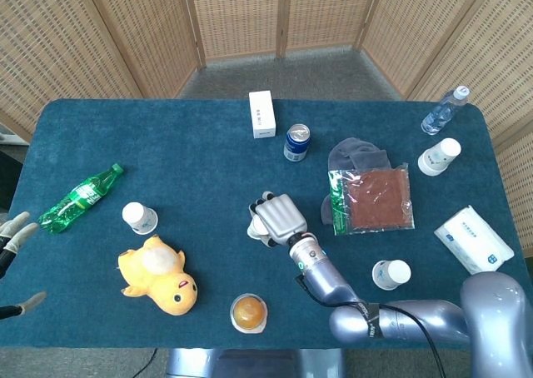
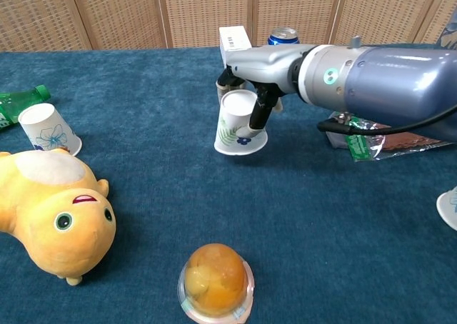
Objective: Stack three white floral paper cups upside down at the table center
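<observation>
**First cup over the centre, two more to fetch**

A dark blue cloth-covered table (image 1: pixel 208 186) stands before woven rattan screens, scattered with odds and ends. The right hand (image 1: pixel 275 218) is clamped around a white floral paper cup (image 2: pixel 238 123), held upside down with its wide mouth downward and slightly tilted. It sits at or just above the cloth near the table's middle; whether the rim touches cannot be told. The left hand (image 1: pixel 12 236) shows only at the table's left edge, fingers apart, holding nothing.

By the look of it the task is at an early stage: no stack exists yet, and this cup seems meant as the base. Three other white paper cups stand inverted and apart: one beside the yellow plush duck (image 1: pixel 158 276), one near the right front edge, one by the clear water bottle (image 1: pixel 443 110). Two of them remain to be fetched.

The held cup is white with a green leaf sprig and a small blue flower printed on its side, its flat bottom facing up.
</observation>
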Controlling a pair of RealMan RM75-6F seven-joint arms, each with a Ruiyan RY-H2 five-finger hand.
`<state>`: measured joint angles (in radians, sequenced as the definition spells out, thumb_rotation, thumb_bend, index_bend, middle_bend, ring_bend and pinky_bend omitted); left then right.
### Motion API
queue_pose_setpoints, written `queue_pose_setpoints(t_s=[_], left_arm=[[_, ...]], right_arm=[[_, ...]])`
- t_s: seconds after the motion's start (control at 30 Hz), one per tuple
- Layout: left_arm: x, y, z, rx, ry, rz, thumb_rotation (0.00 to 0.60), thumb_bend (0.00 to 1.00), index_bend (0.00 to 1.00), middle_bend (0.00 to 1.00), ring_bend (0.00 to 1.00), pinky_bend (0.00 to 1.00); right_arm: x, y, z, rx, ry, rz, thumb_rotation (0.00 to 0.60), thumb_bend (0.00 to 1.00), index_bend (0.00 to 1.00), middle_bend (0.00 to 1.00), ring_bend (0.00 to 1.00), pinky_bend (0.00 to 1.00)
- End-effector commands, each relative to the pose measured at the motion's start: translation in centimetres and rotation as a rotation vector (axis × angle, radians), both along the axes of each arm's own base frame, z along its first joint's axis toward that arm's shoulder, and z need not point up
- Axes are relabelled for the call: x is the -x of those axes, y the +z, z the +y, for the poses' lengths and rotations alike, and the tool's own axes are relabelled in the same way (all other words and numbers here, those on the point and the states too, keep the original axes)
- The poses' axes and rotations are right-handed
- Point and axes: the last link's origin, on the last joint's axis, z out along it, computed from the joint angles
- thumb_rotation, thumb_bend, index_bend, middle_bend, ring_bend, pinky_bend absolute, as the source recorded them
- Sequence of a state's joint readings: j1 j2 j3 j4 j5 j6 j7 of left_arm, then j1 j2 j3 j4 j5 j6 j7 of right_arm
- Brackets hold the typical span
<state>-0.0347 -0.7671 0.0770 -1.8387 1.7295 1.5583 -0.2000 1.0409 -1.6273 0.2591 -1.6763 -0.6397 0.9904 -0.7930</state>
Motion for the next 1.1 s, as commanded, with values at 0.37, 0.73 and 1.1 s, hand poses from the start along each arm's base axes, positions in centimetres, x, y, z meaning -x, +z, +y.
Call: queue_pose_setpoints(t_s=[0.37,0.73,1.1], left_arm=[[0.0,0.1,0.0,0.000,0.000,-0.007,0.600,0.19,0.00,0.00,0.00,0.00],[-0.1,0.0,-0.1,0.000,-0.002,-0.006,0.600,0.19,0.00,0.00,0.00,0.00],[-0.1,-0.1,0.0,0.006,-0.001,-0.004,0.600,0.19,0.00,0.00,0.00,0.00]], right_arm=[[0.0,-1.5,-1.1,0.022,-0.036,0.025,0.600,0.38,0.42,0.41,0.21,0.60],[0.5,-1.0,-1.1,0.015,-0.057,0.001,0.600,0.37,0.09,0.14,0.00,0.58],[-0.3,3.3,-0.2,0.090,0.015,-0.075,0.600,0.36,0.08,0.13,0.00,0.56]])
